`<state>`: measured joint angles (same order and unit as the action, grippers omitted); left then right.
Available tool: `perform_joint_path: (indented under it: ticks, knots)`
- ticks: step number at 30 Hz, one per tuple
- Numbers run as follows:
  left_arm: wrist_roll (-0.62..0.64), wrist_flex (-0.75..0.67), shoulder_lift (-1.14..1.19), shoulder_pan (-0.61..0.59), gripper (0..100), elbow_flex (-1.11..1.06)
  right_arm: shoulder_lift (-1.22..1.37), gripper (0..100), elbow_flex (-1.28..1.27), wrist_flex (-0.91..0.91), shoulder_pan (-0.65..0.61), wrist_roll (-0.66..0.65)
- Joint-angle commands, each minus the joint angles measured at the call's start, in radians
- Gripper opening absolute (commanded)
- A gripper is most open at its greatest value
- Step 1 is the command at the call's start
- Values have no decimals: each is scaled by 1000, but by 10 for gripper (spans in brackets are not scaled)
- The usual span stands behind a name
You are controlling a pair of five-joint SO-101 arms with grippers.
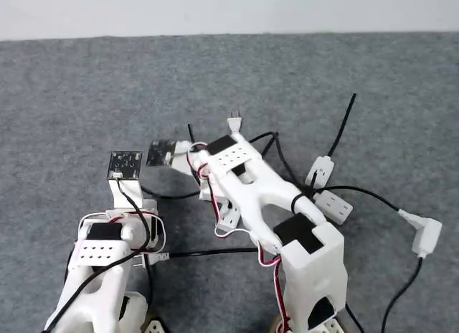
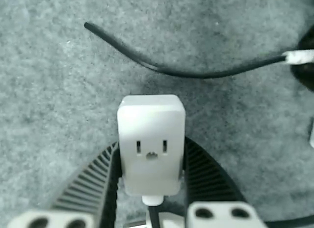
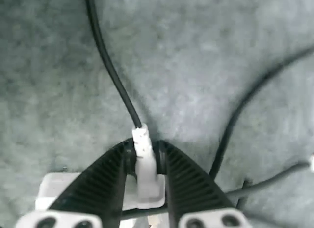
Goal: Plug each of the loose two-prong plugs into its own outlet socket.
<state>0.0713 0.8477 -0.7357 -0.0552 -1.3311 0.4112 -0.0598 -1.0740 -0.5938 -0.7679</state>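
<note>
**Both grippers clamped: one on a socket, one on a plug**

The left gripper (image 2: 151,152) is closed around a white outlet socket (image 2: 151,122). Its black ribbed fingers (image 2: 100,171) press the block's two sides. The socket's face, with two slots and a small hole beneath them, is turned toward the wrist camera. Grey carpet (image 2: 49,90) lies behind it, and a black cord (image 2: 186,73) curves across nearby without touching the socket.

The right gripper (image 3: 143,148) is clenched on a white plug (image 3: 141,137), pinching it at the neck where its black cable (image 3: 110,71) enters. The prongs are hidden between the fingers.

In the high view, a loose plug (image 1: 233,123) lies on the carpet just beyond the right arm's wrist, prongs pointing away from the arms. Two free sockets (image 1: 319,172) (image 1: 334,206) sit near each other on that arm's right. A bulkier white cord end (image 1: 424,234) lies well apart from them, near the right edge.
</note>
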Motion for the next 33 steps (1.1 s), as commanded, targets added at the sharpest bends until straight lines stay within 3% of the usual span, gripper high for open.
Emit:
perform_joint_path:
  ticks: [1,5,7,12,16,22,29,33]
  knots:
    - [-9,-28,-23,-9,17,12,-113,9,97,-84,30,262]
    - [-5,-31,-23,-3,18,12,-166,9,118,-134,61,717]
    - [-3,-48,-17,-2,19,12,-159,9,118,-151,73,881]
    - [107,-101,-14,31,19,15,-50,9,126,-124,68,1036]
    - [150,-103,-14,103,42,15,33,30,147,-45,47,1054]
    - [152,-103,-14,110,207,10,73,187,285,-131,50,974]
    - [143,-101,-23,3,213,45,73,94,463,-311,47,887]
    - [71,-101,-23,-51,213,53,79,9,471,-329,50,878]
